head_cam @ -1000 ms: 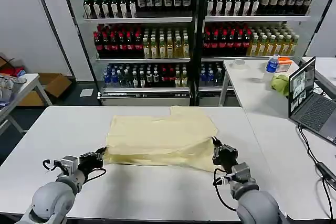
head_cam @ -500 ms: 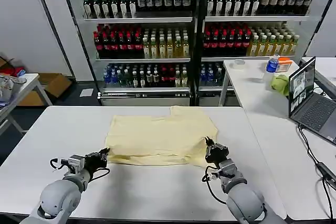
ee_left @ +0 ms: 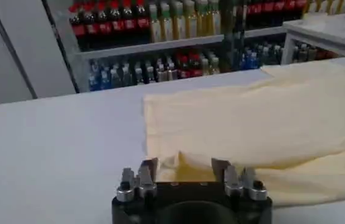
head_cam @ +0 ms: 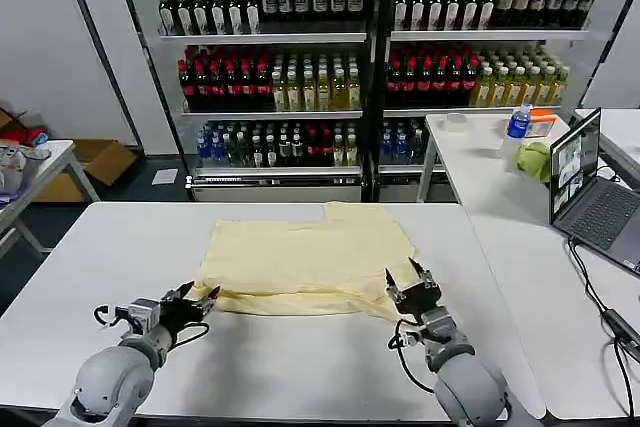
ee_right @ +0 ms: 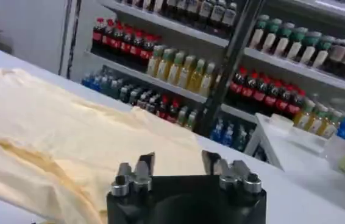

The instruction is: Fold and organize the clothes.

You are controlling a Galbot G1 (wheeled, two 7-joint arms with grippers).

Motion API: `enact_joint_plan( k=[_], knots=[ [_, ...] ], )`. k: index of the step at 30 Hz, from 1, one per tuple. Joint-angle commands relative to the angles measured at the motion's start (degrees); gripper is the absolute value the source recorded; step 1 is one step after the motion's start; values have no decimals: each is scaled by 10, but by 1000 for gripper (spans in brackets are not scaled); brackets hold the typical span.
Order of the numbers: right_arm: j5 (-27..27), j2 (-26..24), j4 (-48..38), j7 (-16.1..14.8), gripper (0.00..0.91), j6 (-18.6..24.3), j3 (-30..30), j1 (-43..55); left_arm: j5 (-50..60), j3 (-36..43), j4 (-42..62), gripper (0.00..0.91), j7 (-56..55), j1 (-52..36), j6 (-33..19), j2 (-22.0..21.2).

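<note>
Shelves of bottled drinks (head_cam: 300, 87) line the back wall behind a white table (head_cam: 120, 237). A second table (head_cam: 480, 147) to the robot's right carries a laptop (head_cam: 590, 192), a blue-capped bottle (head_cam: 518, 122) and a small yellow-green cloth lump (head_cam: 535, 160), all well apart from the work. The clothes (head_cam: 310, 257), a pale cream-yellow garment, lie folded flat mid-table with nothing on top. The left gripper (head_cam: 190, 302) sits low at the near left corner of the fabric, jaws spread apart, gripping nothing. The right gripper (head_cam: 412, 287) is at the near right corner, jaws likewise parted and empty, just above the fabric's edge.
</note>
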Motion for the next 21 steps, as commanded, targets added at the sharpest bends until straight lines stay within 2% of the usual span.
enact_joint_plan(
  k=[1, 8, 15, 16, 17, 18, 19, 21],
  knots=[
    [72, 3, 29, 12, 907, -24, 61, -67, -9, -25, -13, 907, 0, 29, 0, 1],
    [127, 15, 12, 30, 907, -55, 72, -77, -24, -19, 15, 907, -2, 14, 0, 1],
    [128, 22, -2, 37, 907, -64, 59, -68, -28, -11, 43, 907, -11, -7, 0, -5],
    [130, 23, -3, 38, 907, -67, 56, -67, -28, -9, 45, 786, -11, -8, 0, -5],
    [130, 23, -3, 38, 907, -68, 56, -66, -29, -9, 47, 443, -11, -8, 0, -6],
    [133, 24, -5, 38, 907, -69, 53, -65, -29, -8, 48, 292, -10, -8, 0, -6],
    [136, 24, -8, 38, 907, -69, 49, -63, -30, -8, 48, 101, -10, -8, 0, -6],
    [140, 26, -13, 38, 907, -69, 45, -59, -29, -8, 48, 10, -10, -8, 0, -7]
  ],
)
